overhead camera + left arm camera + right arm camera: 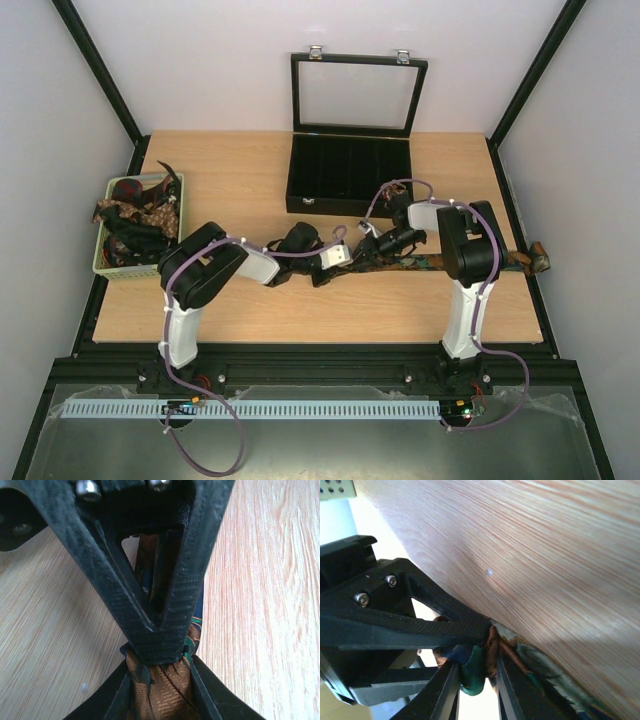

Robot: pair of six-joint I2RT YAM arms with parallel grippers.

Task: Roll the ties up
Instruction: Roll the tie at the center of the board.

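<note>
Wooden table [250,310], one tie [420,264] across it, in the pinch of left gripper [160,685] and right gripper [476,676].

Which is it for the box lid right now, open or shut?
Open. The glass lid stands upright along the back edge of the black box, leaving the inside uncovered.

Counted from where I work: ones, twos, and one heap

One tie [425,264] at center right; more ties [135,215] heaped at left, too tangled to number; one basket [100,264]; one black box [348,172] at upper center; one table [240,180]; my two grippers, left gripper [160,672] and right gripper [476,670].
</note>
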